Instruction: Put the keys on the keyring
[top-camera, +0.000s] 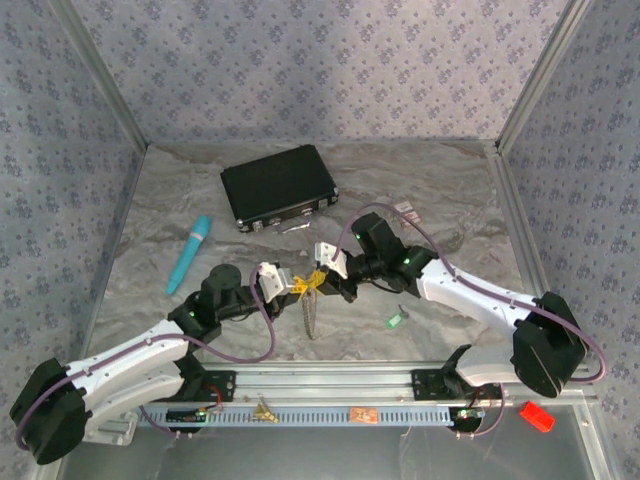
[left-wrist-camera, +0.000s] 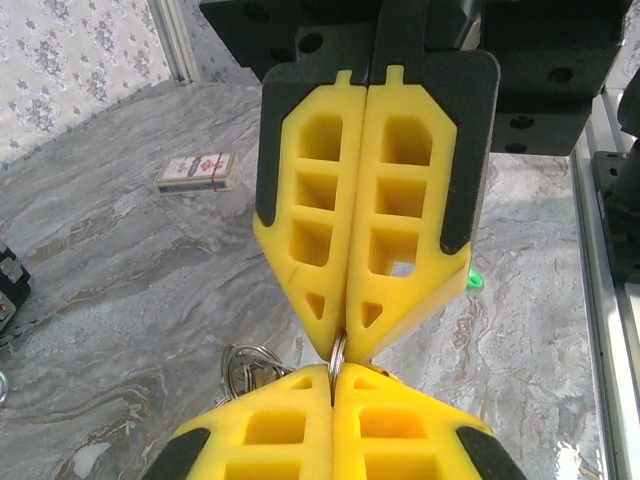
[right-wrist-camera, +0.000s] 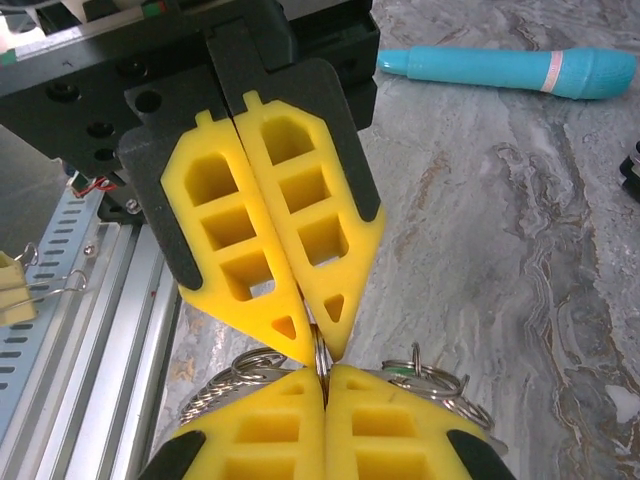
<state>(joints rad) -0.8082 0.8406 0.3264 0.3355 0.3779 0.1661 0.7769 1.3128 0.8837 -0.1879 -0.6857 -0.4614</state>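
Above the grey marbled tabletop (top-camera: 420, 170) the left claw (left-wrist-camera: 332, 385) and right claw (right-wrist-camera: 322, 385) meet tip to tip, both pinched closed on the thin silvery metal keyring (left-wrist-camera: 337, 358). A small green-headed key (top-camera: 395, 320) lies on the tabletop nearby.

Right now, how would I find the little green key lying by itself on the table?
Start at the black case at the back, then come forward to the right arm's white forearm. Just nearer than it, on the bare table, lies the green key. It's tiny, bright green and alone, unlike the long teal stick on the left.
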